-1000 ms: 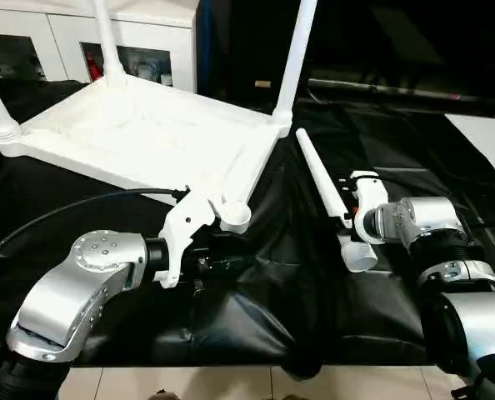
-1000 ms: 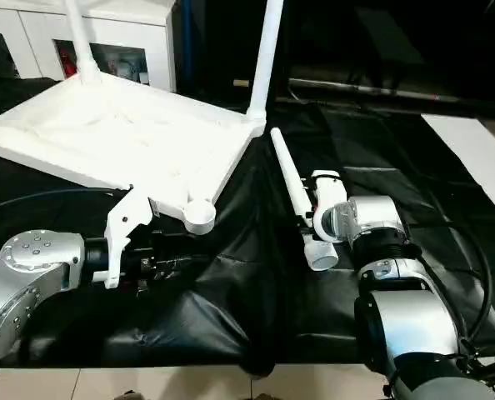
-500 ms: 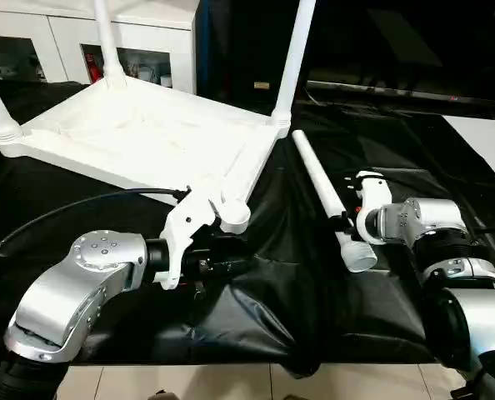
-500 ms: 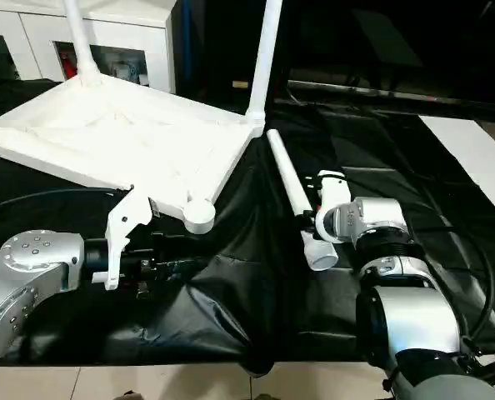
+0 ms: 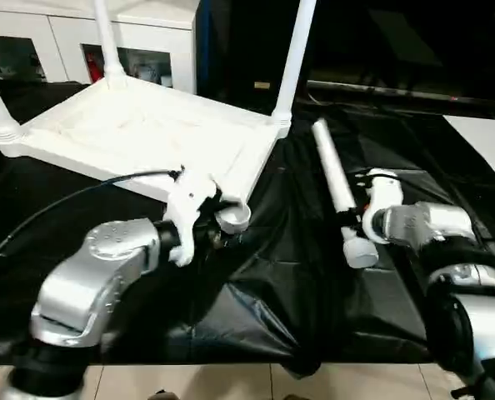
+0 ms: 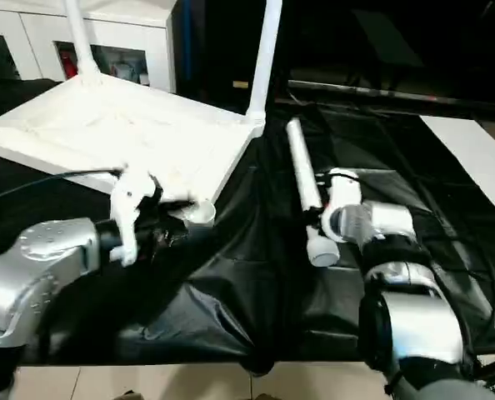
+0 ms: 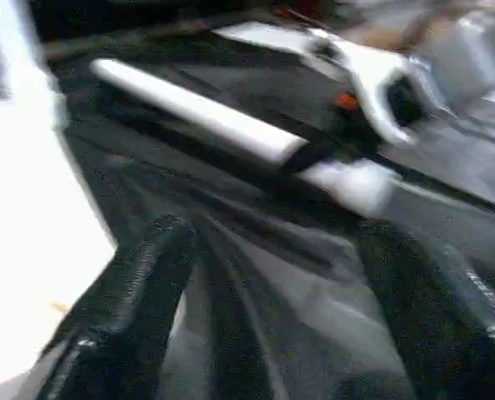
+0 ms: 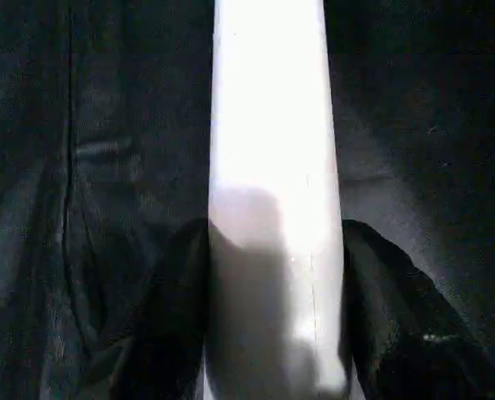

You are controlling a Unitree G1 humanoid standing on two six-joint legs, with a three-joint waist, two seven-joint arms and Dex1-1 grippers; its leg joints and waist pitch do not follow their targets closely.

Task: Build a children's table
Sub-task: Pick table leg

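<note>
Three white legs [image 5: 296,58] are standing upright from the corner sockets of the table top [image 5: 139,133], which is lying ribbed side up on the black sheet [image 5: 264,283] in the left eye view. Its near corner socket [image 5: 233,217] is standing empty at the top's edge, with the left gripper [image 5: 216,229] hovering just beside it. A white glass-door cabinet [image 5: 81,46] is closing off the far side behind the top. Open black sheet is lying between the top and the fourth leg [image 5: 337,187], which is slanting away from the robot on the right with the right gripper [image 5: 354,223] on it near its wide end.

From the right eye view, a pale floor strip [image 6: 481,158] is edging the sheet on the far right, and cables are running along the dark back.

Looking along the left wrist, the left gripper's two black fingers [image 7: 122,317] are spreading wide with nothing between them, crumpled sheet ahead and the loose leg beyond.

Along the right wrist, the right gripper's fingers [image 8: 177,317] are pressing on both sides of the leg, gripping it.
</note>
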